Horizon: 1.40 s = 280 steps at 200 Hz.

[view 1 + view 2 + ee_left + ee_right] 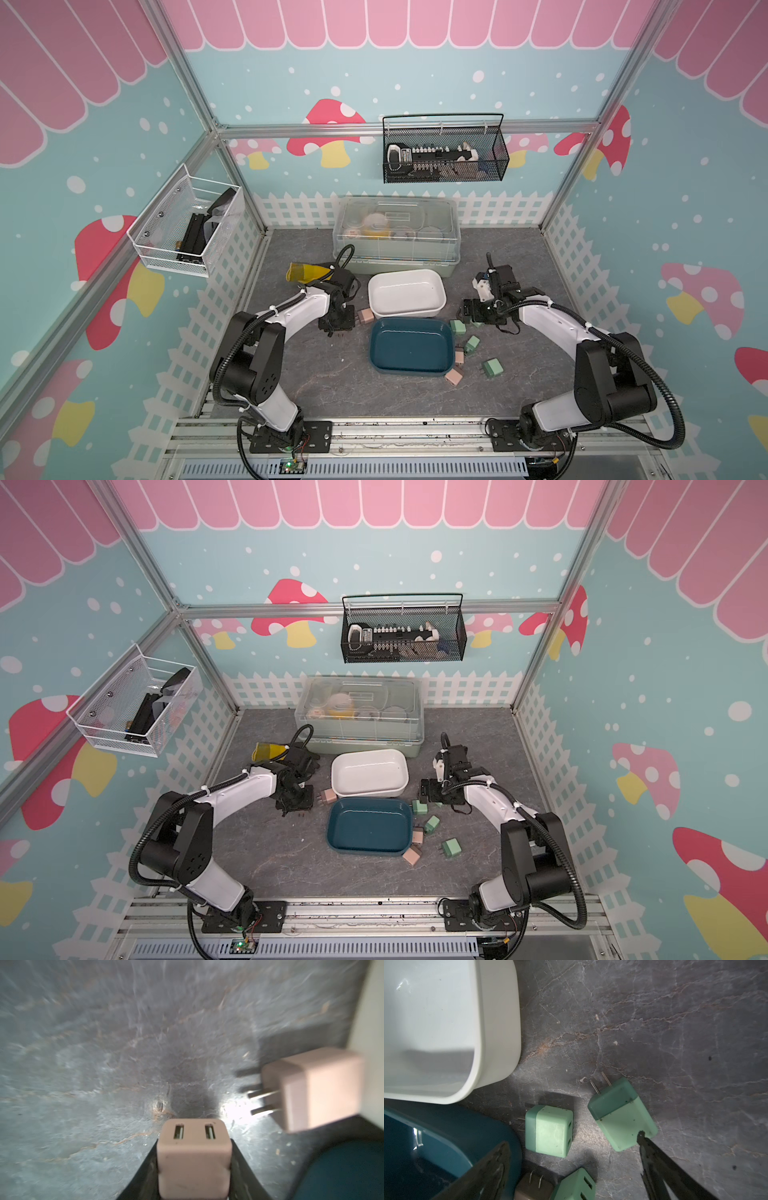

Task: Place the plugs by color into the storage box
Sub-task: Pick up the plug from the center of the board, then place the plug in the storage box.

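Plugs lie on the tabletop around the two boxes at its middle: the white box toward the far edge, the teal box just beside it on the near side. One pink plug is in the left gripper, left of where the boxes meet. The fingers are closed tight on its two sides, and its socket face points toward the far edge. Whether it is clear of the tabletop I cannot tell. A second pink plug lies just beside that gripper, at the white box's near-left corner, prongs toward the gripper. The right gripper hangs by the boxes' right side, its fingers spread wide and holding nothing. In the right wrist view a green plug lies between them, just beside the teal box's far-right corner. One fingertip overlaps a corner of a second green plug; whether they touch I cannot tell. Along the teal box's right side, toward the near edge, lie a third green plug, a third pink plug, a fourth pink plug and, further toward the right edge, a fourth green plug.
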Tool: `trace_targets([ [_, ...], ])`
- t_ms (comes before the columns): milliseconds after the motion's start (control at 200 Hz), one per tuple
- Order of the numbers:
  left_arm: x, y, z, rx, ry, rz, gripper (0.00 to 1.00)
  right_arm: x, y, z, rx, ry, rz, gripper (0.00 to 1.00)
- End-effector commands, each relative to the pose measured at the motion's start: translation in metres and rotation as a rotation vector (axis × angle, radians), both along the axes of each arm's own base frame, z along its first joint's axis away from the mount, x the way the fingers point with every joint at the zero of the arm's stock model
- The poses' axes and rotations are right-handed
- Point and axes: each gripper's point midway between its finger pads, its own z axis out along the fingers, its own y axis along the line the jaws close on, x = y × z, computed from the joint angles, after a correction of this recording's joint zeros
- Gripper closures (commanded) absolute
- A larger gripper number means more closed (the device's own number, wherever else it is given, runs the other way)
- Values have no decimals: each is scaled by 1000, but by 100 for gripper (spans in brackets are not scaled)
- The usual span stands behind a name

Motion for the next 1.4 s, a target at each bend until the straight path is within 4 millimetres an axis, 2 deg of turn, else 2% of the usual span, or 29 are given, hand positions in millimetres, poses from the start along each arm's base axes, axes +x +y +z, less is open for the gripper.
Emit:
trace_targets([
  [0, 11, -1, 26, 5, -43, -6, 67, 2, 2, 2, 5, -12, 0, 5],
  [115, 27, -12, 48, -15, -87, -6, 66, 4, 3, 3, 4, -18, 1, 5],
  [300, 66, -51, 81, -58, -143, -47, 66, 4, 2, 0, -4, -15, 3, 5],
  [320, 66, -66, 83, -67, -144, -73, 66, 3, 2, 0, -4, -14, 3, 5],
  [405, 81, -96, 91, -104, -160, -99, 66, 3, 1, 0, -7, -17, 7, 5],
  [560, 94, -145, 83, -141, -145, -150, 66, 1, -1, 0, -17, -15, 9, 5],
  [675, 97, -164, 64, -140, -116, -166, 66, -2, -2, 1, -20, -15, 8, 5],
  [851, 104, -167, 30, -115, -75, -123, 66, -7, -3, 0, -22, -13, 4, 5],
  [1031, 109, -172, 9, -117, -61, -91, 65, -10, -5, -3, -28, -1, 3, 5],
  [1261, 107, -169, 4, -102, -54, -98, 60, -12, -6, -4, -31, -2, -6, 5],
  [1396, 103, -165, 7, -100, -61, -100, 62, -10, -5, -3, -24, -3, -16, 5],
])
